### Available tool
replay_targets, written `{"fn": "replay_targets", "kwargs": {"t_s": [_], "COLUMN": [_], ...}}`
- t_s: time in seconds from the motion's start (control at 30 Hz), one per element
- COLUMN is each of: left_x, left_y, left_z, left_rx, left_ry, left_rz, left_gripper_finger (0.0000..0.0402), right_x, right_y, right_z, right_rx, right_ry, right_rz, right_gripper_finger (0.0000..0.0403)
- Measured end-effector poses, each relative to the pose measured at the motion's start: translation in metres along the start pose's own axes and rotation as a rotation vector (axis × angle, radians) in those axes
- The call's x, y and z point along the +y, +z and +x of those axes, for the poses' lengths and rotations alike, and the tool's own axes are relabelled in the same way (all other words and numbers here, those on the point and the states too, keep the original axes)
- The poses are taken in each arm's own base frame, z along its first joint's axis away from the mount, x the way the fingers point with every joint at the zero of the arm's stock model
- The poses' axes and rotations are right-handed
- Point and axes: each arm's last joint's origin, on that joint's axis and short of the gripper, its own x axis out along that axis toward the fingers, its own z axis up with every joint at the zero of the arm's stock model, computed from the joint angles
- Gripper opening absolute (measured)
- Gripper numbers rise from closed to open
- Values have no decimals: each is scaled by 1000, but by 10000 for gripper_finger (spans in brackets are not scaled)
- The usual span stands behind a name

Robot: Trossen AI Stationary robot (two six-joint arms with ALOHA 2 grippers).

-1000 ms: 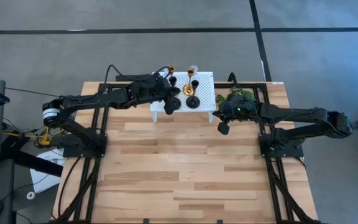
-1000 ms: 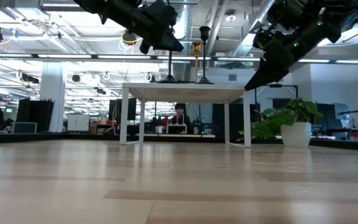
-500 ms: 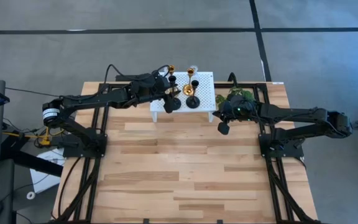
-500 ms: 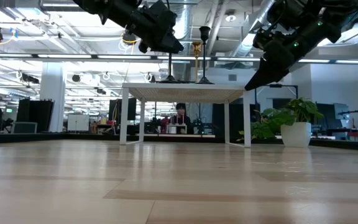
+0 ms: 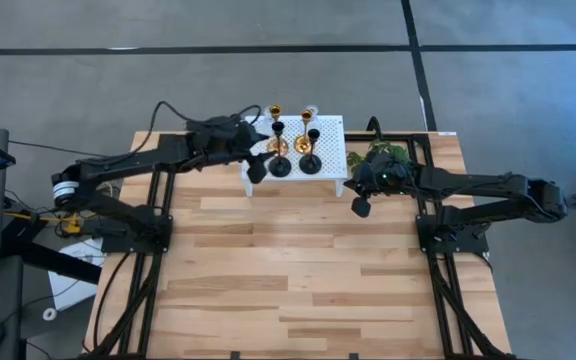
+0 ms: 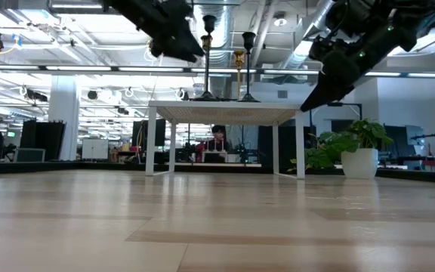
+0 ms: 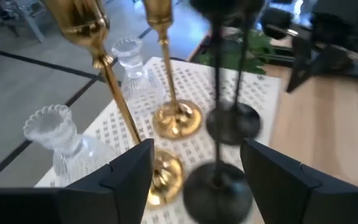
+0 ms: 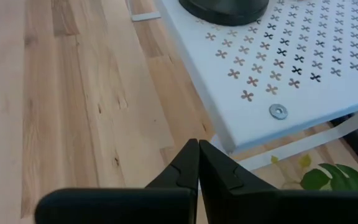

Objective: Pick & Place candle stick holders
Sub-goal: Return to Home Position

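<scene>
Two black candle holders (image 5: 280, 166) stand upright on the white rack (image 5: 334, 130) at the far side of the table (image 5: 298, 270), w/ two gold candle holders (image 5: 305, 140) just behind them. Clear glass holders (image 7: 62, 142) are also on it. Left gripper (image 5: 254, 168) hangs at the rack's left edge, fingers wide apart, holding nothing. Right gripper (image 5: 360, 207) is near the rack's right near corner, beside the plant (image 5: 386, 157), fingers pressed together.

Two gold candle stick holders (image 5: 280, 147) and two black candle stick holders (image 5: 310, 165) stood on the white rack (image 5: 334, 130). The left end effector (image 5: 253, 172) hung beside its left edge, and the right end effector (image 5: 360, 207) was near the plant (image 5: 386, 155).
</scene>
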Motion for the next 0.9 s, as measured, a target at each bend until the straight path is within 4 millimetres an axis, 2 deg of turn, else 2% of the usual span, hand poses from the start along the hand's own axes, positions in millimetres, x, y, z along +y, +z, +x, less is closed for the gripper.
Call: {"fn": "replay_targets", "kwargs": {"t_s": [0.2,0.3,0.4,0.57,0.67,0.9], "left_x": [4,4,2,-1,-4,-15], "left_y": [-7,-15,-34,-72,-93,-132], "left_z": [-36,-50,-58,-75,-81,-87], "left_rx": [114,107,127,141,80,-196], "left_ry": [-12,-32,-60,-72,-112,-315], "left_rz": [15,-3,-8,-7,5,105], "left_gripper_finger": [217,192,154,60,11,5], "right_x": [-1,-1,-2,-1,0,-1], "right_y": [2,1,-2,-4,-3,-2], "right_z": [-11,-19,-27,-45,-56,-80], "right_rx": [-34,-39,-27,-61,-126,-248], "right_ry": [-1,1,13,73,132,130], "right_rz": [0,-12,-48,-111,-163,-205], "right_gripper_finger": [0,0,0,0,0,0]}}
